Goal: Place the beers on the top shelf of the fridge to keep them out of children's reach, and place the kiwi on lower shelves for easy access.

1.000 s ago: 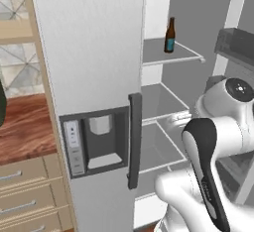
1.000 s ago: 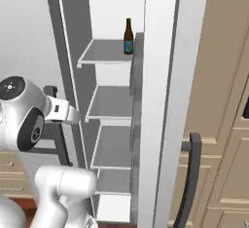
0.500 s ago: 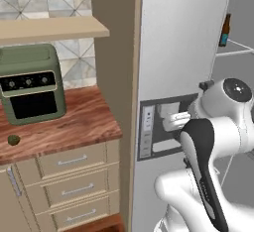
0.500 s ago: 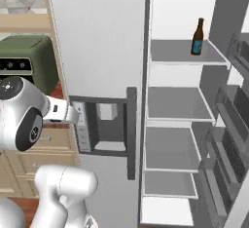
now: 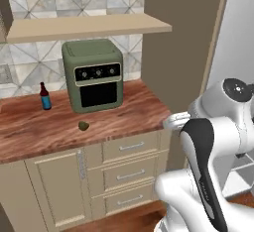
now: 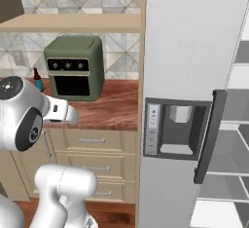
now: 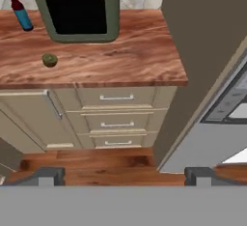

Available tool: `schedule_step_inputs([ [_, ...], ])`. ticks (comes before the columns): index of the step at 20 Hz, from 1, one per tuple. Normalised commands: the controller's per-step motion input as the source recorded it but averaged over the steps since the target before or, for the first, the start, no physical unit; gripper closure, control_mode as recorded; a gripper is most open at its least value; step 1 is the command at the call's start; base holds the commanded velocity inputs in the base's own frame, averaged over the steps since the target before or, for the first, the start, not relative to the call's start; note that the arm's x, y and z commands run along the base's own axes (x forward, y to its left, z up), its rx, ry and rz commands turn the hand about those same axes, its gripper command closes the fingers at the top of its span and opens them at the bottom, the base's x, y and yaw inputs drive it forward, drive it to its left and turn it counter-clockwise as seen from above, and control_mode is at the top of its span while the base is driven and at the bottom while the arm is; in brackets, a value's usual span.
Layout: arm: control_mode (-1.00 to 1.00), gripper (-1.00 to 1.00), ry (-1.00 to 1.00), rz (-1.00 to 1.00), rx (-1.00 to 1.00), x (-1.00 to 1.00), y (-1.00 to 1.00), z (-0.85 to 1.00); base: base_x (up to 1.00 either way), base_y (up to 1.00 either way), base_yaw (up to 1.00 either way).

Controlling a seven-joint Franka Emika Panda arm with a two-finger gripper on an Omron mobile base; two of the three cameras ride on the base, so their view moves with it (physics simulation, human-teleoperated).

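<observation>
The base has swung from the fridge (image 6: 194, 51) toward the surface (image 5: 99, 127); gripper (image 7: 125, 176) spread empty, maroon beer (image 5: 45, 96) and kiwi (image 5: 84, 125) next.

The left base view looks forward and down from behind the arm, which rises at the lower right of the frame, onto a wooden counter (image 5: 74, 129) with a green oven (image 5: 93, 75) at centre. The right base view faces the same way from the other side: the arm fills the lower left, the oven (image 6: 74, 67) sits upper left, and the fridge (image 6: 192, 76) stands close across the right half. The hand view looks steeply down on the counter (image 7: 116, 53) and the drawers (image 7: 116, 111) below, with the oven (image 7: 77, 10) cut off at the top edge. All three share oven and counter.
</observation>
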Motion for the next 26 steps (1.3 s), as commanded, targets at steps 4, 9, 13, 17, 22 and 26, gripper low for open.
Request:
schedule_step_inputs([
  [4, 1.0, -1.0, 0.0, 0.0, 0.0, 0.0, 0.0, 0.0, 0.15, 1.0, 0.06],
  [9, 1.0, -1.0, 0.0, 0.0, 0.0, 0.0, 0.0, 0.0, 0.39, 0.8, 0.02],
  [13, 1.0, -1.0, 0.0, 0.0, 0.0, 0.0, 0.0, 0.0, 0.54, 0.27, 0.0],
  [17, 1.0, -1.0, 0.0, 0.0, 0.0, 0.0, 0.0, 0.0, 0.66, 0.19, 0.0],
  [22, 1.0, -1.0, 0.0, 0.0, 0.0, 0.0, 0.0, 0.0, 0.48, 0.19, 0.0],
  [26, 1.0, -1.0, 0.0, 0.0, 0.0, 0.0, 0.0, 0.0, 0.38, 0.27, 0.0],
])
